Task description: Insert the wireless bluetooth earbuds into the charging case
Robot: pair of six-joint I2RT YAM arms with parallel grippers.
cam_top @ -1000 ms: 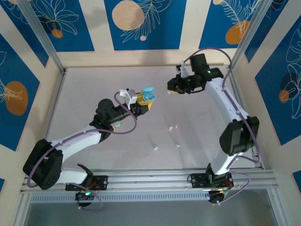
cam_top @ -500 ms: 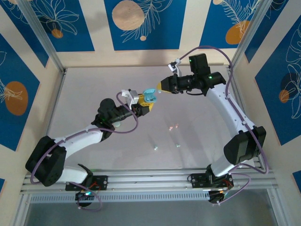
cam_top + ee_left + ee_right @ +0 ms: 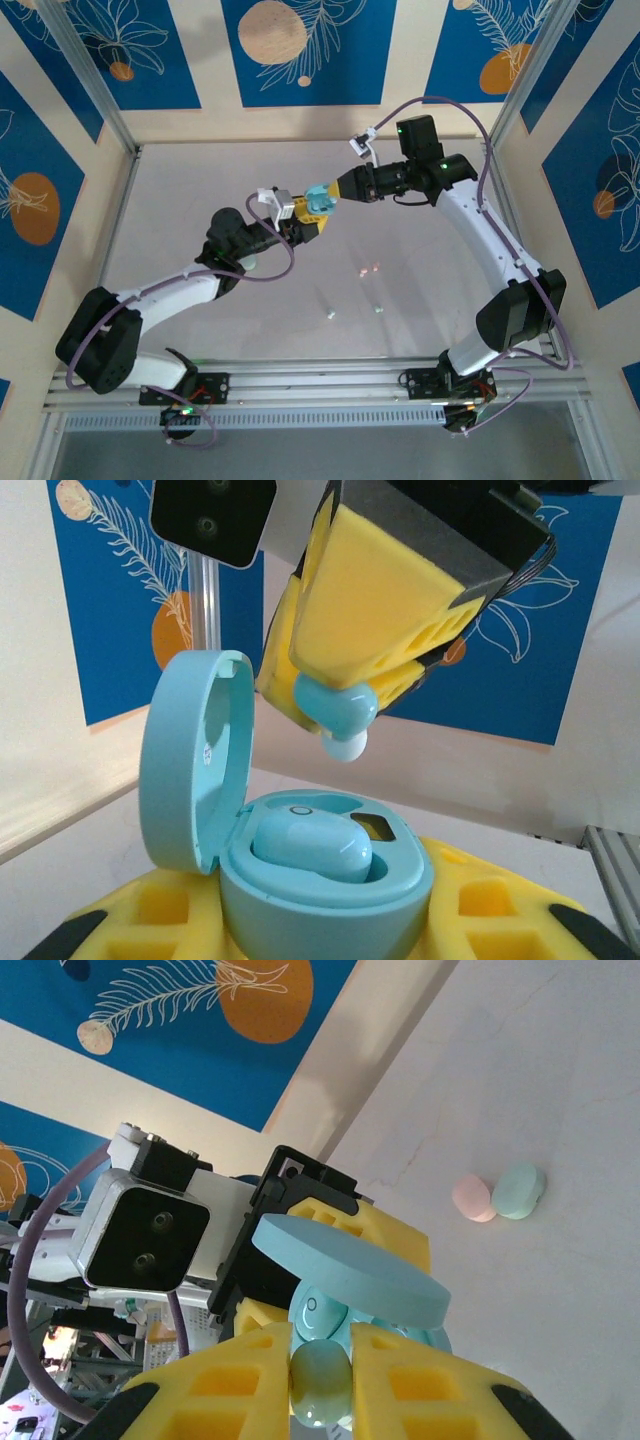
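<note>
While the case (image 3: 325, 880) is held low in the middle of the left wrist view, the left gripper (image 3: 305, 217) is closed on its sides. Its lid (image 3: 190, 760) is tipped open to the left, and one blue bud (image 3: 310, 845) is seen lying inside. Just above it, a second bud (image 3: 340, 715) is pinched in the closed right gripper (image 3: 340, 189). At the right of the right wrist view, a pink bud (image 3: 471, 1198) and a mint bud (image 3: 518, 1190) are seen touching on the table (image 3: 560, 1080).
</note>
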